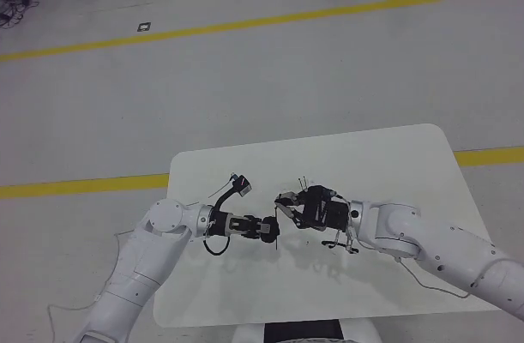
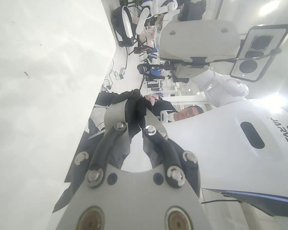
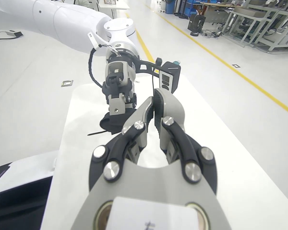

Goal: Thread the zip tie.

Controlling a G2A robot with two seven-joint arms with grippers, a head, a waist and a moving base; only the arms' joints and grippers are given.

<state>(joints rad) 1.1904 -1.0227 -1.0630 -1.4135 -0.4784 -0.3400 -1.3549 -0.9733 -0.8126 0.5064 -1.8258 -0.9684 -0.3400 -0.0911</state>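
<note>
Worktop (image 1: 399, 163): white, with both tools nearly tip to tip above its middle.
Left tool (image 2: 135, 101): jaws closed on a bulky black bundle; the zip tie's tail pokes out beside the fingers.
Right tool (image 3: 153, 100): jaws closed on a thin dark strand, apparently the tie's other end.
Step, as judged: lining up the ends.
Next: fine alignment, then a short straight push.

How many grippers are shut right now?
2. The left gripper and the right gripper are both shut, close together above the white table.
</note>
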